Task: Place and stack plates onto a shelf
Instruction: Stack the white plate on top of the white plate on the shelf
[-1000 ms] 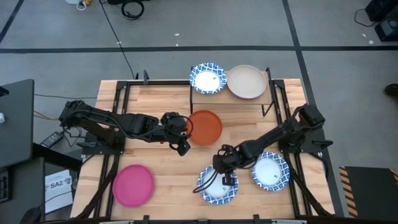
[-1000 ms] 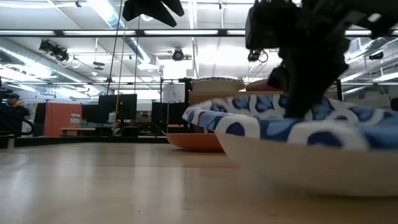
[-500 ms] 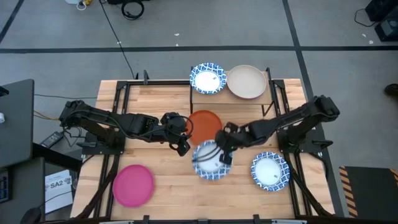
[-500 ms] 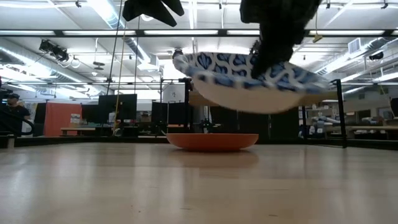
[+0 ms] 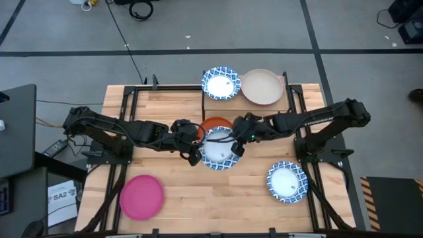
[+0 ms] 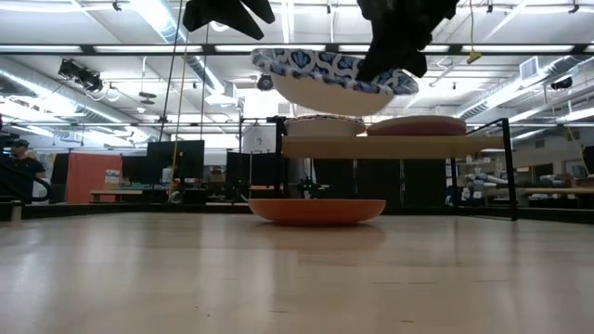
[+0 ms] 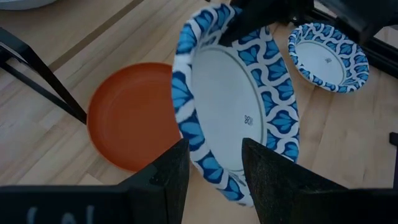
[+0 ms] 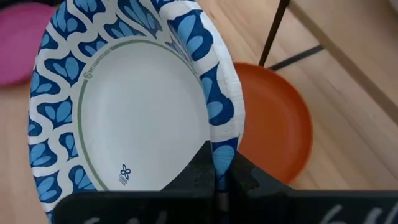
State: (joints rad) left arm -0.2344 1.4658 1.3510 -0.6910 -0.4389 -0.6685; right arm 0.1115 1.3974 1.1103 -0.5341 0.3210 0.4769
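My right gripper (image 5: 239, 137) is shut on a white plate with a blue patterned rim (image 5: 220, 148), which hangs in the air over the orange plate (image 5: 215, 123) on the table. My left gripper (image 7: 214, 180) is open and touches nothing; it hovers at the held plate's left side (image 5: 197, 144). The shelf (image 5: 248, 104) stands at the far edge and carries one blue-rimmed plate (image 5: 220, 83) and the beige plate (image 5: 262, 86). Another blue-rimmed plate (image 5: 287, 182) lies near right and the pink plate (image 5: 141, 196) near left. My right gripper pinches the blue-rimmed plate's rim (image 8: 222, 146) between its two fingers, one on the upper face and one beneath. The fingers come slanting down from the table's right. The plate is lifted clear and slightly tilted (image 6: 325, 79), above the orange plate (image 6: 316, 211).
The shelf's black legs (image 5: 289, 109) stand just beyond the orange plate. The shelf top (image 6: 390, 146) is lower than the held plate in the low view. Bare wood (image 5: 198, 198) lies between the pink plate and the near right plate. A person sits far off in the room (image 6: 17, 172).
My right gripper, shut on the blue-rimmed plate, has lifted it off the near part of the table. It carried the plate up and toward the far edge, until it hung over the orange plate. The other plates have stayed in place.
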